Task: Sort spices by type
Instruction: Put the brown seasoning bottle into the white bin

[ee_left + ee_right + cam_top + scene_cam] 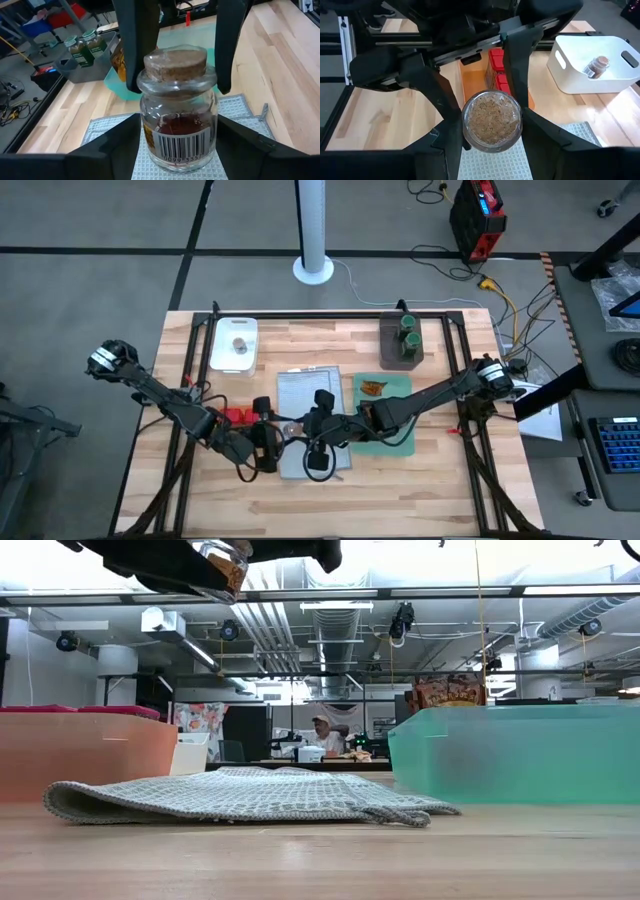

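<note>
A clear glass spice jar (177,130) with a cork lid (492,120) and a barcode label hangs high over the grey cloth (300,385) at the table's middle. My right gripper (492,125) is shut on it from the lid end. My left gripper (177,125) comes from the left. Its fingers stand on either side of the jar's lower body, open. In the low view the jar (225,565) shows at the top edge between dark gripper parts. My right gripper pinches the jar's neck (210,80), just under the cork lid, between its two fingers (227,50). The fingers come from the table's right, slanting down, past the lid. The jar is lifted clear of the cloth and tilted, its lid toward my right arm. My left gripper's fingers (110,150) lie close against the jar's lower glass wall; I cannot tell whether they touch it.
Two red boxes (497,65) sit in the orange bin (475,85) at the left. A second glass jar (596,66) lies in the white bin (232,345). Green-topped jars (85,47) stand in the dark bin (400,358). A packet (372,388) lies in the green bin (395,435).
</note>
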You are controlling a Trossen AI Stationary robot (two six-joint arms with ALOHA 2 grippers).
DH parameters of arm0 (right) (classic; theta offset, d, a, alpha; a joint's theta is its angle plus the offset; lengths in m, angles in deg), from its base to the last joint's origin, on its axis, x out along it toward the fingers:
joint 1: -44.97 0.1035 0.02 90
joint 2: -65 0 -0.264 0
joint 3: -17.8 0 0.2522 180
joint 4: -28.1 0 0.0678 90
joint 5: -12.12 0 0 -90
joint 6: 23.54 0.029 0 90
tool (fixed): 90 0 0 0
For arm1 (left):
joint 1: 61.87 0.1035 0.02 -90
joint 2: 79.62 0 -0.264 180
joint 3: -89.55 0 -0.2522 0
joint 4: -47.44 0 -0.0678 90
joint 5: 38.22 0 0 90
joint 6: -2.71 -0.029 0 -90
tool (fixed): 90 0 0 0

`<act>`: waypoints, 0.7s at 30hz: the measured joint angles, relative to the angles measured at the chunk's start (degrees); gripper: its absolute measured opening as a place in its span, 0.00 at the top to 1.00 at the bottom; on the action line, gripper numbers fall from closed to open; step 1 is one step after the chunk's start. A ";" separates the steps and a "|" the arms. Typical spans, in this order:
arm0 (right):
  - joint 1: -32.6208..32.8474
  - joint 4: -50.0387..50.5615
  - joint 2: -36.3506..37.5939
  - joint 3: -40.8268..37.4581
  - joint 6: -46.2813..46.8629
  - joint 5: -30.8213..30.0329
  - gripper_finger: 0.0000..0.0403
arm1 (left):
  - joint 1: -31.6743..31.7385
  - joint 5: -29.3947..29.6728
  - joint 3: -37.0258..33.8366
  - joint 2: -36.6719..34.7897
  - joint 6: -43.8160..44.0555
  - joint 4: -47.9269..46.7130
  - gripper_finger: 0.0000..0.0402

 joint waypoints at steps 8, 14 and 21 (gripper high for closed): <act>0.00 0.01 0.05 -0.12 -0.71 -0.56 0.61 | 0.78 0.25 -0.02 0.61 0.49 2.20 0.56; 0.00 -0.03 0.08 -0.22 -0.89 -0.59 0.61 | 1.16 0.24 -0.09 0.63 -0.29 2.61 0.56; 0.00 -0.99 0.09 -0.22 -1.74 -0.35 0.40 | 1.22 0.71 -1.93 0.63 -2.88 7.80 0.56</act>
